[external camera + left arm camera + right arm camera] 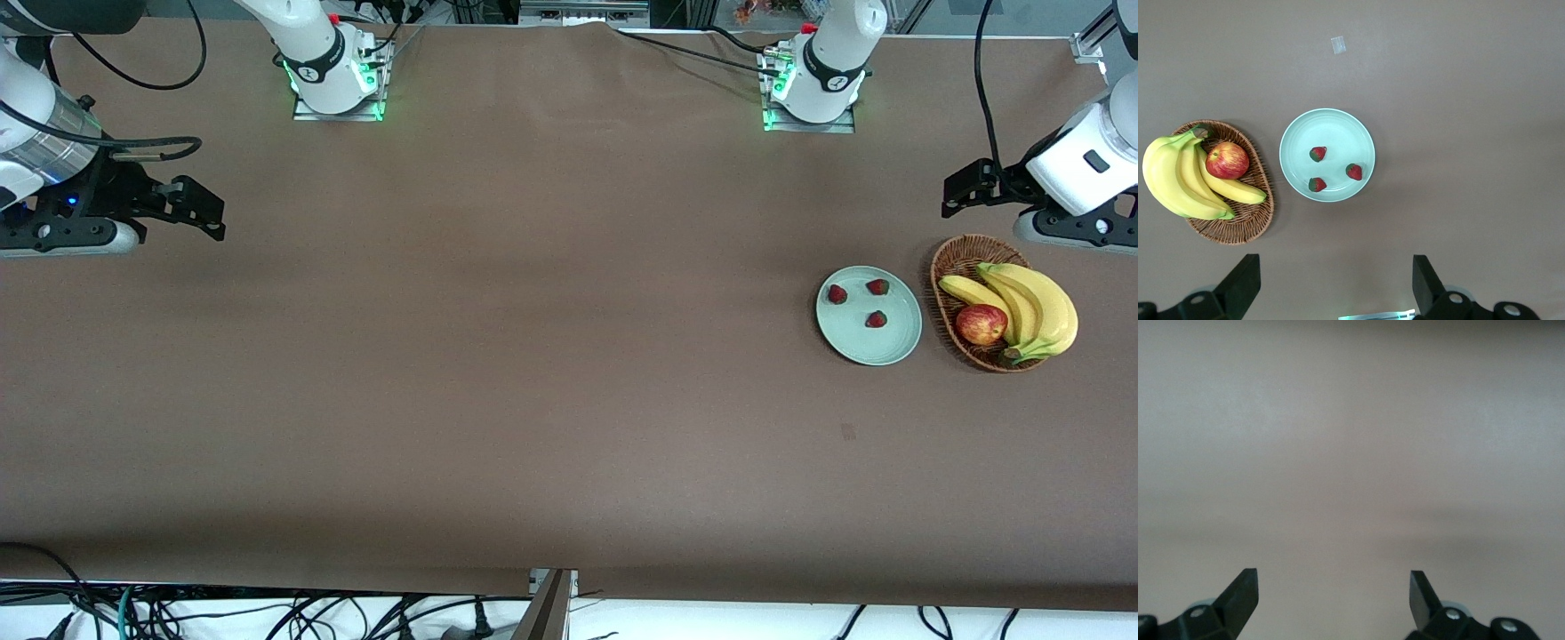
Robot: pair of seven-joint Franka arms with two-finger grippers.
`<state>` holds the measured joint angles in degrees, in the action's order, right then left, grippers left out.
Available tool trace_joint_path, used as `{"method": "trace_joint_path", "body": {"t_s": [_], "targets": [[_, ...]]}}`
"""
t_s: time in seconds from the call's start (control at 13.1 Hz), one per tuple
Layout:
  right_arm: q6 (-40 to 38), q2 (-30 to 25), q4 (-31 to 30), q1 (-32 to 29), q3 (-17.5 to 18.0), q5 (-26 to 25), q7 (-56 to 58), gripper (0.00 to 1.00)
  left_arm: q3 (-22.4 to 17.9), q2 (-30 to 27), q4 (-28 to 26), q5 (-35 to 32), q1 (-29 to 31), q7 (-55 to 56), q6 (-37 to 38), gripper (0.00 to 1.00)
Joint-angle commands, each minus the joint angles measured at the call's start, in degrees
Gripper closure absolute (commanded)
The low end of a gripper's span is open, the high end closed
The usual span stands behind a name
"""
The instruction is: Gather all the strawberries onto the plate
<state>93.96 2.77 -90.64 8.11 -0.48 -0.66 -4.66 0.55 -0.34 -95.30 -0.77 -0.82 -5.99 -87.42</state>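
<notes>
Three small red strawberries [837, 294] [878, 286] [877, 319] lie on the smooth, round mint-green plate [898, 347], right of frame centre, beside an oval woven wicker basket [944, 267] of bananas [1036, 307] and an apple [981, 324]. Left gripper [965, 191], upper right, and right gripper [200, 209], upper left, both hang with fingers spread and empty over the brown table [498, 373].

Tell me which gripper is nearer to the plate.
Left. The left gripper hangs open above the table by the basket, next to the plate holding the strawberries. The right gripper waits open at the right arm's end of the table.
</notes>
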Motion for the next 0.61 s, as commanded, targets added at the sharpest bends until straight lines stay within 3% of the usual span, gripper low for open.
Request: {"method": "trace_joint_path", "body": {"t_s": [0.0, 0.53], "targets": [[-0.7, 0.4, 1.2, -0.6, 0.5, 0.0, -0.1, 0.00, -0.6, 0.2, 1.0, 1.9, -0.2, -0.3, 2.0, 0.00], [-0.7, 0.4, 1.2, -0.6, 0.5, 0.0, -0.1, 0.00, -0.4, 0.5, 1.0, 1.7, -0.4, 0.0, 2.1, 0.00]]}}
